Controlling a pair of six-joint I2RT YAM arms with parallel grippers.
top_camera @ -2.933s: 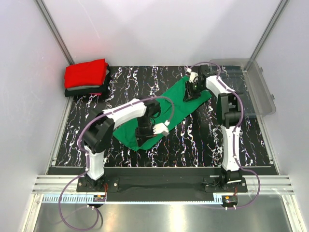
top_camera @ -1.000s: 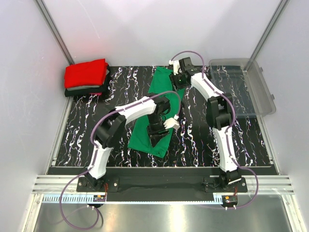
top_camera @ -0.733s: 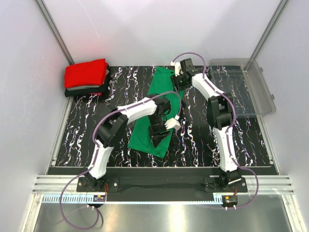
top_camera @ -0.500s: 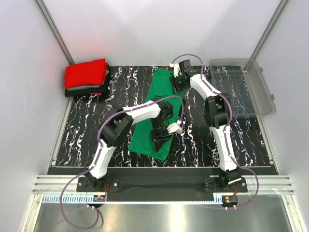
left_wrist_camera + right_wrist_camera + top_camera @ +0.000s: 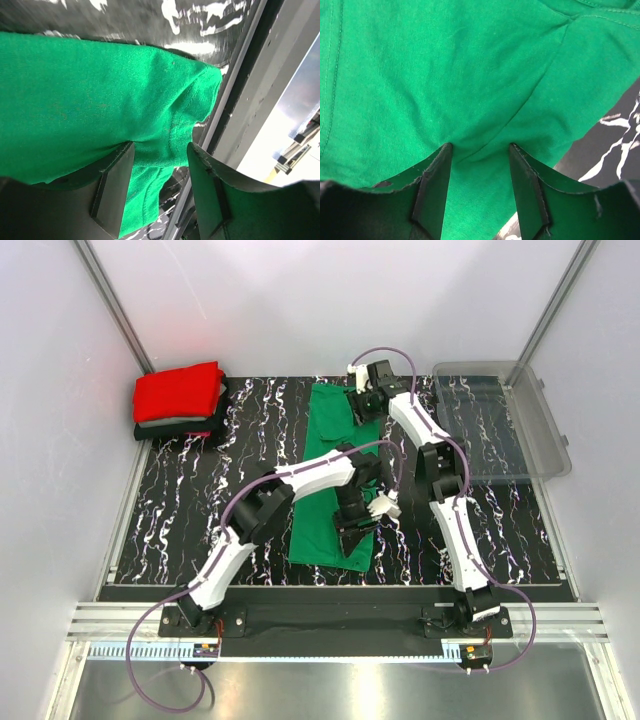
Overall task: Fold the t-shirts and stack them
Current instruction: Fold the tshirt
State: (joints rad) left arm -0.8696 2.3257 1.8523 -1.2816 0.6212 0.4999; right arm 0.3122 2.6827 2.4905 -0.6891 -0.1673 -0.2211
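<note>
1. While the long, folded bright green cotton t-shirt (image 5: 322,430) lies as a strip on the black white-veined table (image 5: 190,520), left of the clear plastic bin (image 5: 548,430), both arms reach onto it;
2. the left gripper (image 5: 160,147) is at the strip's end nearer than the bin; its fingers (image 5: 114,190) stand apart with a raised fold between them; whether they clamp it I cannot tell;
3. the right gripper (image 5: 480,146) is at the end just left of the bin; its fingers (image 5: 432,190) are spread with creased cloth in the gap; grip unclear;
4. a folded red t-shirt (image 5: 178,392) tops dark folded t-shirts (image 5: 178,428) far left of the bin.
</note>
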